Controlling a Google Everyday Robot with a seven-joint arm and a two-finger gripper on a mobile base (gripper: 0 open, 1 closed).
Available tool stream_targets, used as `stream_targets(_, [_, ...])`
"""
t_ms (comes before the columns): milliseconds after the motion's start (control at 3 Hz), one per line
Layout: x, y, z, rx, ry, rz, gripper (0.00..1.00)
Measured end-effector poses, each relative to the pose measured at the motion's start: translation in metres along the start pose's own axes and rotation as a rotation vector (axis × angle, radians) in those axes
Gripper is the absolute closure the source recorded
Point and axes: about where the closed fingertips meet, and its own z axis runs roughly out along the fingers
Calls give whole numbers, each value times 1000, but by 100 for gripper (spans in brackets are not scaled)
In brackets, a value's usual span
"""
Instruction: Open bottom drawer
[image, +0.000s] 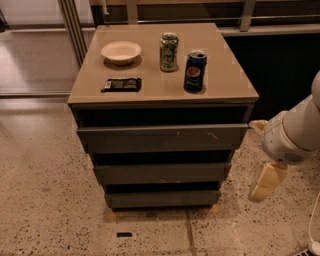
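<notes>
The bottom drawer (161, 198) is the lowest and narrowest of the cabinet's three grey-brown handleless fronts, just above the floor, and its front sits closed under the middle drawer (161, 172). The widest top drawer (162, 136) has white scratch marks. My gripper (267, 181) hangs from the white arm to the right of the cabinet, about level with the middle and bottom drawers. It is apart from the cabinet and holds nothing that I can see.
On the cabinet top stand a white bowl (121, 51), a green can (169, 51), a blue Pepsi can (195, 71) and a dark snack packet (121, 84). Speckled floor surrounds the cabinet. A metal railing (75, 30) runs behind.
</notes>
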Motion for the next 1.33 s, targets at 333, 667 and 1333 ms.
stream_targets(333, [11,19,110,-67,-88,15,0])
stream_targets(667, [11,19,110,-67,-88,15,0])
stream_targets(1333, [42,31,199,-44,-125,10,0])
